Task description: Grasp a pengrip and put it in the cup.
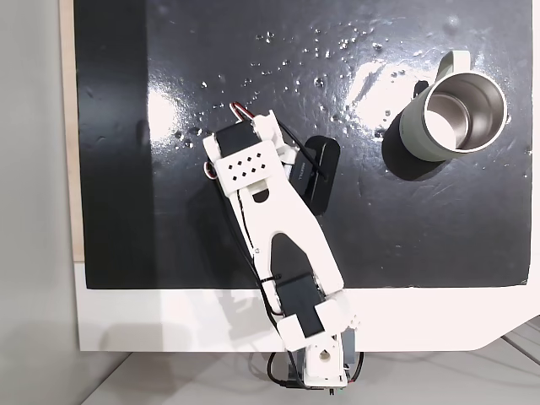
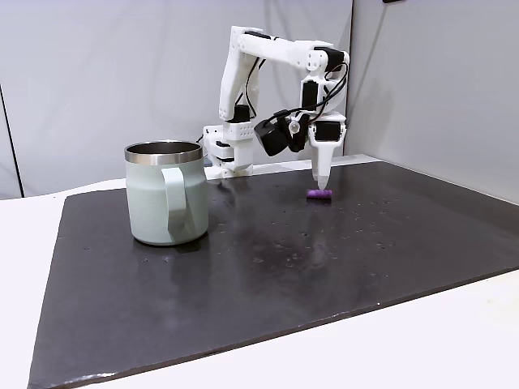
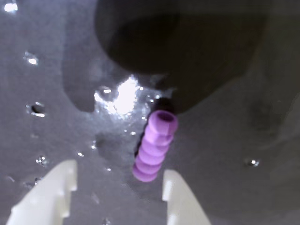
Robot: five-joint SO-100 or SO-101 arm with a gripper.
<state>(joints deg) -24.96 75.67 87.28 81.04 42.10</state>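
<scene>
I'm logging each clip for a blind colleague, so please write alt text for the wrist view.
A small purple ridged pengrip lies on a glossy dark mat, its open end pointing toward the top of the picture. The two white fingertips of the open pincer rise from the bottom edge, one close beside the pengrip's near end.

white table (image 2: 16, 267), black mat (image 2: 284, 267), cup (image 2: 166, 194), pengrip (image 2: 319, 194) on mat

Fixed view: straight down on my arm (image 1: 274, 228) and mat (image 1: 405, 228) | fixed view: low, tableside, facing my arm (image 2: 276, 97), sharing mat (image 2: 324, 267) | wrist view: close, blurry, probably steep onto mat (image 3: 243, 154).
</scene>
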